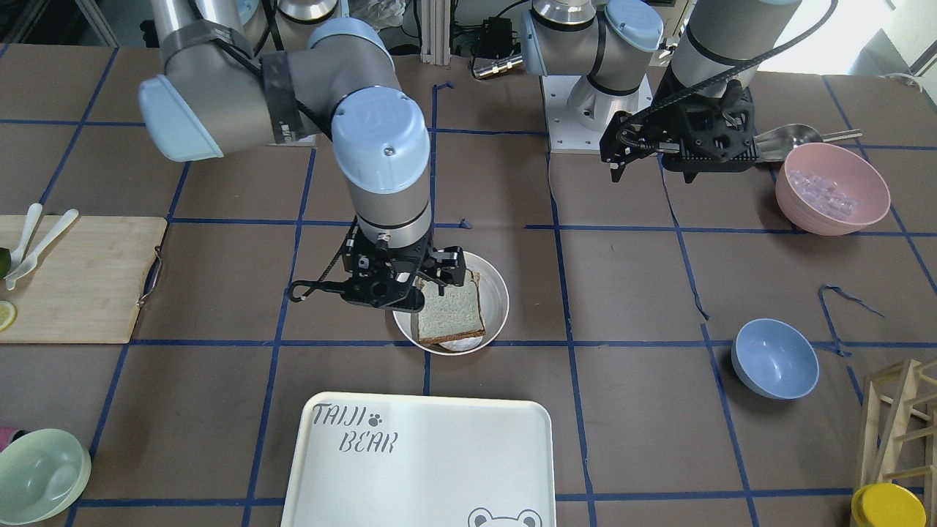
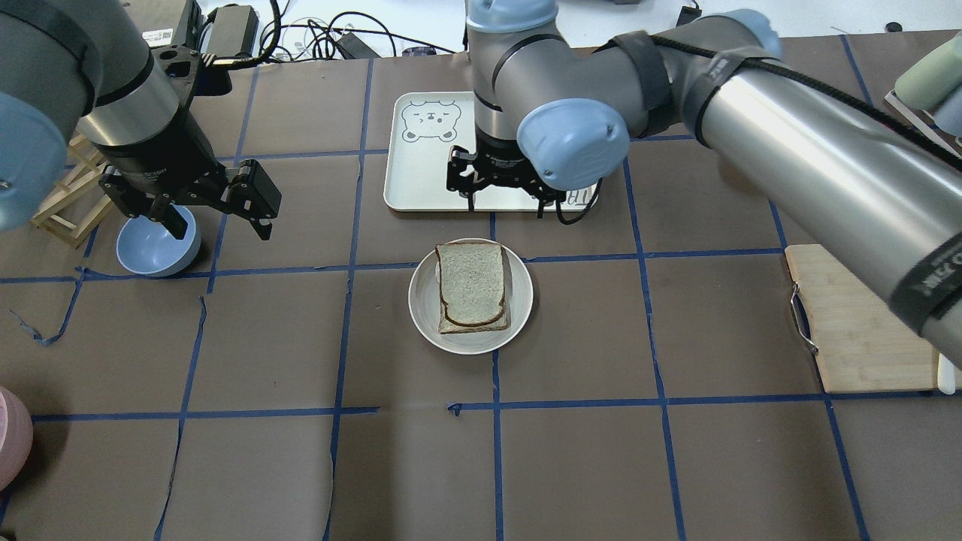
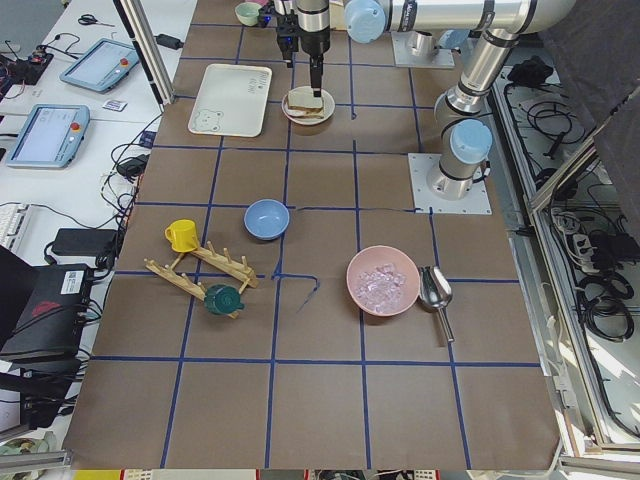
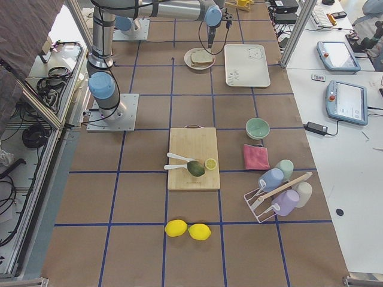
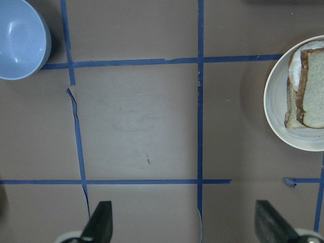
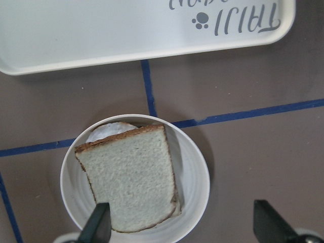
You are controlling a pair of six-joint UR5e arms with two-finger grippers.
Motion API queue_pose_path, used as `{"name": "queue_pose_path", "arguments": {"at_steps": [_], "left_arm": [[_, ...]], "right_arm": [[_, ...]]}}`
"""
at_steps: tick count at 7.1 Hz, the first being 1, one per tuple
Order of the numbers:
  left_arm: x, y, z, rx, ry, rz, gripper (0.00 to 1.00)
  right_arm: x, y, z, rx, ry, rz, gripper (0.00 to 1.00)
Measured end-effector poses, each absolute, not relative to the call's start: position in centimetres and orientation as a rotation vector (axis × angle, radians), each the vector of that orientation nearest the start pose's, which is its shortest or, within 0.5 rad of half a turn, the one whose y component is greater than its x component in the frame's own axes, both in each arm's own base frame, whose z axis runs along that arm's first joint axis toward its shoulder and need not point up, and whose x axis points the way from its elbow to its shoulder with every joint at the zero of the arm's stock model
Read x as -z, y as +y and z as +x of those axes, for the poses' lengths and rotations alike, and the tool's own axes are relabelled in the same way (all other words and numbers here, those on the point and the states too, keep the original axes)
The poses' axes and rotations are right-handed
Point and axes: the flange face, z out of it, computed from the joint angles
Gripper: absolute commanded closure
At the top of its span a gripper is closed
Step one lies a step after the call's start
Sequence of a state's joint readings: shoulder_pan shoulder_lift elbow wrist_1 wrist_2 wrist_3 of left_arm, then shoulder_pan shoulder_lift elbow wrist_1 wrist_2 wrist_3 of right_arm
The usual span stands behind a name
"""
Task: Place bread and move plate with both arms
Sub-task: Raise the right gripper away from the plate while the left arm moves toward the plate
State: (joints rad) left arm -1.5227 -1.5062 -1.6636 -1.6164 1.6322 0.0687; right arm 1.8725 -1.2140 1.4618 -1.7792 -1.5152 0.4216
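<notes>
The bread [image 2: 472, 284], a pale slice with a dark-brown crust, lies flat in the round off-white plate [image 2: 421, 300] at mid-table, on top of another slice. A white edge peeks out under it in the right wrist view [image 6: 109, 129]. My right gripper [image 2: 505, 197] is open and empty. It hangs above the plate's far side, apart from the bread [image 6: 131, 182], with the plate [image 6: 195, 177] below it. My left gripper [image 2: 218, 214] is open and empty. It hovers over bare table beside the blue bowl, and the plate [image 5: 276, 101] shows at its view's right edge.
The white TAIJI BEAR tray [image 2: 421, 165] lies just beyond the plate. A blue bowl [image 2: 154, 244] sits under the left arm, next to a wooden rack [image 2: 68, 203]. A wooden cutting board [image 2: 857, 330] is at the right. A pink bowl [image 1: 831, 187] stands near the left arm's base.
</notes>
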Motion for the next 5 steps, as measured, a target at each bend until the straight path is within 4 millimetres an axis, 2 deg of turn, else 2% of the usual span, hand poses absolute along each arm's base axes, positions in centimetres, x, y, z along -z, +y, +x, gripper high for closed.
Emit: {"name": "queue_pose_path", "arguments": {"at_steps": [2,3,4,5], "left_arm": [[-46.5,-46.5,-10.1,-0.137,3.041,0.034,0.00],[-46.2,-46.9,-9.7,-0.145,3.008,0.033,0.00],[-45.8,-47.1,-9.6,-0.153,2.996,0.029,0.00],[-45.1,-47.5,-9.8,-0.164,3.004,0.002,0.00]], "right_arm": [[-40.2,-56.6,23.9,-0.075,3.119,-0.013,0.00],[-42.4,-56.2,21.0,-0.046,3.124,-0.128,0.00],[-44.9,-55.0,19.4,-0.017,3.120,-0.204,0.00],[-47.8,-52.9,18.9,0.017,3.111,-0.241,0.00]]}}
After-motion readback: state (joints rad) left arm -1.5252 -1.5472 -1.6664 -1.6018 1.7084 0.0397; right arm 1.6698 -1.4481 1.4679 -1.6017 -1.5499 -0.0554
